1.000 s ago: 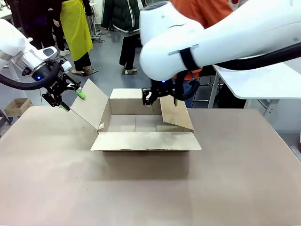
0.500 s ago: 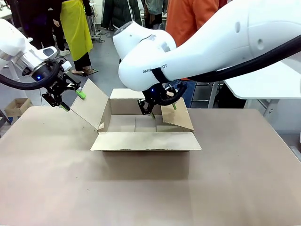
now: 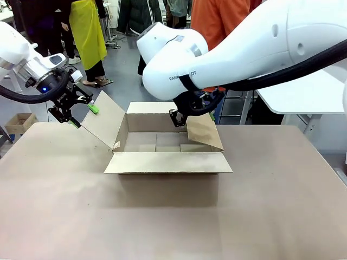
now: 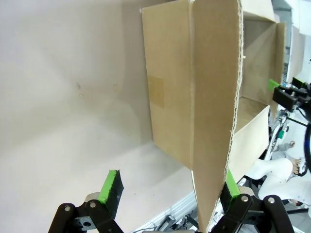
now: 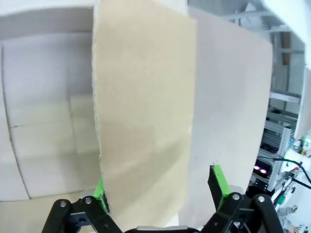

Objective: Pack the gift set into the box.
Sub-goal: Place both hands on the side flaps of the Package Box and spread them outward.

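Observation:
The box (image 3: 162, 145) stands open in the middle of the table, its inside bare and three flaps spread and the right one leaning inward. My left gripper (image 3: 82, 115) is open and straddles the outer edge of the raised left flap (image 4: 214, 97); that edge runs close to one green pad (image 4: 231, 186). My right gripper (image 3: 181, 118) hovers at the top edge of the right flap (image 5: 146, 121). It is open, with the flap standing between its fingers (image 5: 217, 187). The gift set is out of view.
A bare brown table (image 3: 162, 222) stretches toward me in front of the box. A much smaller brown carton (image 3: 19, 122) sits on the floor at far left. People stand beyond the far edge, and a white table (image 3: 303, 92) is at the right.
My right gripper has shifted a little at the right flap's top edge. The left arm and the box have not moved.

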